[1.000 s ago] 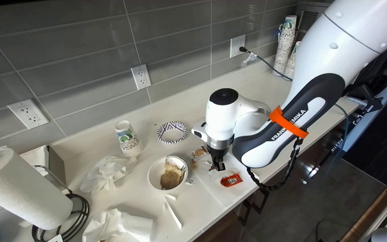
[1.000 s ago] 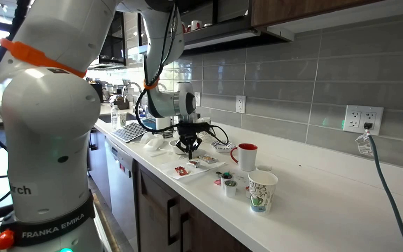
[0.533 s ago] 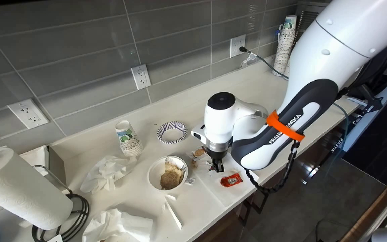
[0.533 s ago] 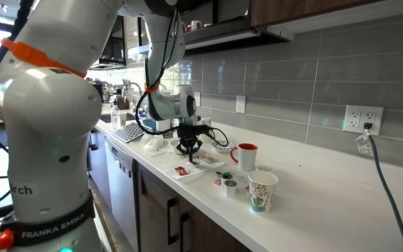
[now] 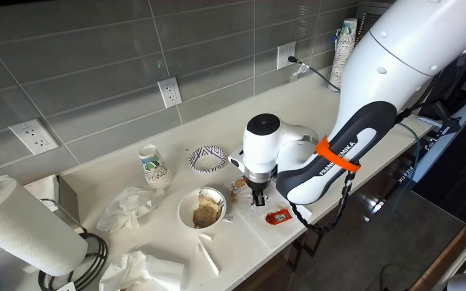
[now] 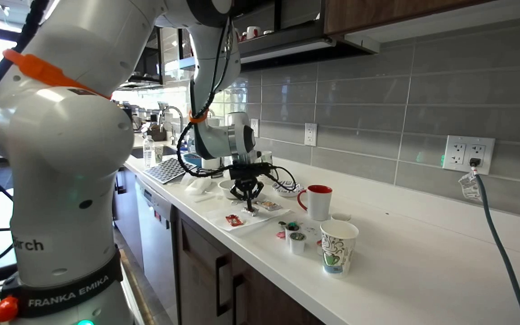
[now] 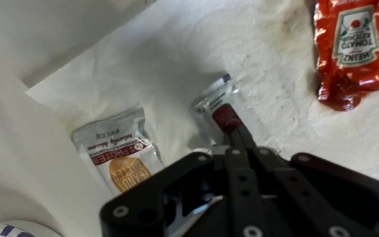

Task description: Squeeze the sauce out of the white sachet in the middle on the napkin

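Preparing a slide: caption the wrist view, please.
Closed gripper at the white sachet on the napkin, between ketchup packet and peanut butter packet.

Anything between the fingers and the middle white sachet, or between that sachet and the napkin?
Nothing visible. In the wrist view the shut fingers reach over the white sachet, which already lies on the napkin. The ketchup packet and peanut butter packet lie off to its sides. Finger contact can't be confirmed.

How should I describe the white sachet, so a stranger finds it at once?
On the counter lies a napkin. There, between the ketchup packet and the peanut butter packet, is the sachet. Only it lies under the gripper, whitish with a dark red block.
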Robot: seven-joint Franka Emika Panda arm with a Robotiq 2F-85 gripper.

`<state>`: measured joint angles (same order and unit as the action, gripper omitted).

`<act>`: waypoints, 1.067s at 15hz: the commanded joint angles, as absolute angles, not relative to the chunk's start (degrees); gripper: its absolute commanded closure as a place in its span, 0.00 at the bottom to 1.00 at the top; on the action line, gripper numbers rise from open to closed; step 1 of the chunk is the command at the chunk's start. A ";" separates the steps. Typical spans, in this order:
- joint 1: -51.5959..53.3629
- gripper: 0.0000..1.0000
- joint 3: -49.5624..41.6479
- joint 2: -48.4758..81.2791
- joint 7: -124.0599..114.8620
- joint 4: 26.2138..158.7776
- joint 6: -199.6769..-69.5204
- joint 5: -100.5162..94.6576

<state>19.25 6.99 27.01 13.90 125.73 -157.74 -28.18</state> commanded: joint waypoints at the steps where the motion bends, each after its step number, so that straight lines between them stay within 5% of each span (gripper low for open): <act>1: 21.15 1.00 5.31 29.74 10.72 123.46 -159.50 -30.23; 16: 23.62 1.00 2.71 25.57 4.90 124.58 -157.31 -34.35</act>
<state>23.38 2.59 26.91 7.10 123.12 -158.14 -33.02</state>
